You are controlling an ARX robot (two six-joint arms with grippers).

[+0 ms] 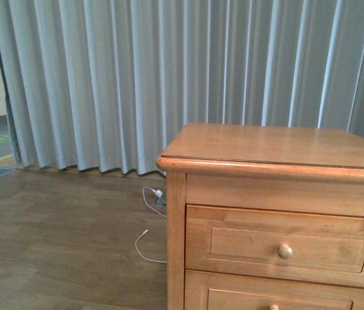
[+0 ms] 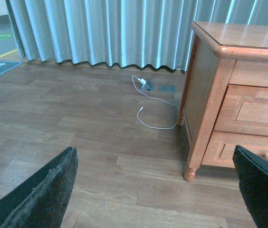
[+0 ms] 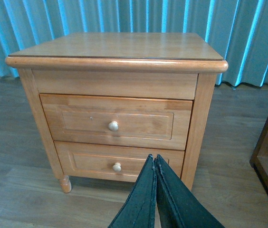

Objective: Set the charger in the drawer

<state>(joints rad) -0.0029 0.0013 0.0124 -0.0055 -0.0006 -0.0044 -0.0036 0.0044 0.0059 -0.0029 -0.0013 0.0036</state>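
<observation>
So we start with the drawer (image 3: 116,122) shut and the charger in sight.
Our right tool (image 3: 155,164) is closed on nothing, just before the nightstand (image 3: 119,47); our left tool (image 2: 157,190) gapes wide, empty. We should hook the taller honey-brown drawer's pale round knob (image 3: 113,126) squarely and pull straight.

nightstand (image 1: 279,194) right | cable (image 1: 150,219) on floor (image 1: 53,245) left of it | curtain (image 1: 137,77) behind
</observation>
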